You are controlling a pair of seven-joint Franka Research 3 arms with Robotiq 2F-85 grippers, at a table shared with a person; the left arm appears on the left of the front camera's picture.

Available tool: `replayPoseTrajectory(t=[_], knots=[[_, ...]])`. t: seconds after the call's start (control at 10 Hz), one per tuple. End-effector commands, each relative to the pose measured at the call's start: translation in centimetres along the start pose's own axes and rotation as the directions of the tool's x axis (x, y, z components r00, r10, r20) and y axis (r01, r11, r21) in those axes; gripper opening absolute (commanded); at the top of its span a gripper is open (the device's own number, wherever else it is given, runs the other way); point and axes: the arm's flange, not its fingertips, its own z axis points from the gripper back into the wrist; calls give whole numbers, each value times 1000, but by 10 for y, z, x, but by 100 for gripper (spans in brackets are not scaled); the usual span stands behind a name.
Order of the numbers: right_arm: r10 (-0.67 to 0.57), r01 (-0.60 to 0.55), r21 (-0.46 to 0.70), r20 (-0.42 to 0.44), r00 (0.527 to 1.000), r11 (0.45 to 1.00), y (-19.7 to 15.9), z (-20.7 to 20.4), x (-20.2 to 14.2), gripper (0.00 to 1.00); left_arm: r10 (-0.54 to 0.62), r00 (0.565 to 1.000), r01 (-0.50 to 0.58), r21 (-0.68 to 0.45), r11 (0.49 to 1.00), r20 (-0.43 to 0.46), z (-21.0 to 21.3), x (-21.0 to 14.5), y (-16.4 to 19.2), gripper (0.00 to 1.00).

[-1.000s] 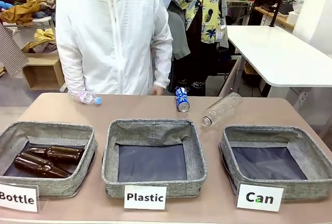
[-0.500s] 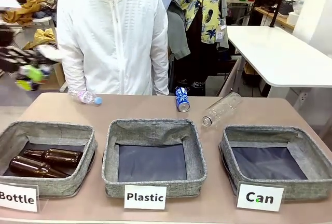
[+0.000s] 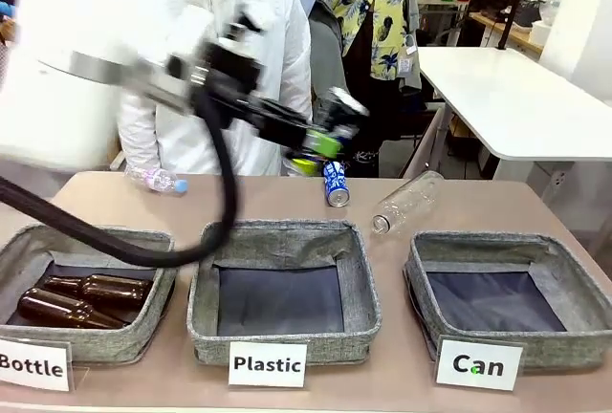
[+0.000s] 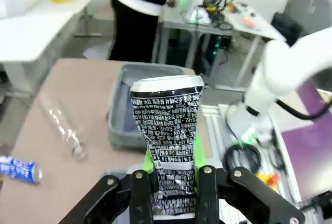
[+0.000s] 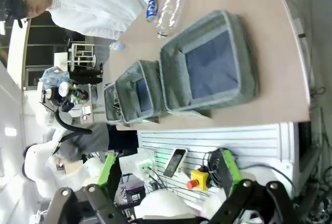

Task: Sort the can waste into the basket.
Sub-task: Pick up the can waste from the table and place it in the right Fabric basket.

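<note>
Since the earlier front frames the left arm has swung in from the left edge and now crosses in front of the person. Its left gripper, blurred by motion, hangs above the far side of the table, just over the blue can. Everything on the table lies where it lay.

3 grey bins stand in a row along the near side. The Bottle bin is at left with 2 brown glass bottles inside, and the Plastic bin is in the middle. The Can basket is at right behind its white card, dark lining showing.

A clear plastic bottle lies on its side between the blue can and the Can basket's far left corner. A small bottle with a blue cap lies at the far left. The blue can lies on its side near the far edge.

In the left wrist view the left gripper is clamped on the lower part of the dented black-silver can. The can is held upright in the air, and the Can basket is beyond it.

In the right wrist view (rolled, so the table stands sideways) the right gripper has its jaws spread wide, well off the table on the robot's side.
</note>
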Motion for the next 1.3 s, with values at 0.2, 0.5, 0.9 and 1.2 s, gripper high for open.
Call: replayPoseTrajectory(t=[0.2,0.5,0.9,1.2], knots=[[0,0,0,0,1000,1000,0,0,0,100,-13,1000,13,30,999,0,-40,7,-2,31],[0,0,0,0,1000,1000,0,0,0,100,30,999,-31,-29,999,-35,-60,0,11,31],[0,0,0,0,1000,1000,0,0,0,100,-102,977,96,-38,995,-189,-221,56,55,31],[0,0,0,0,1000,1000,0,0,0,100,-254,923,236,-95,967,-288,-307,53,38,31]])
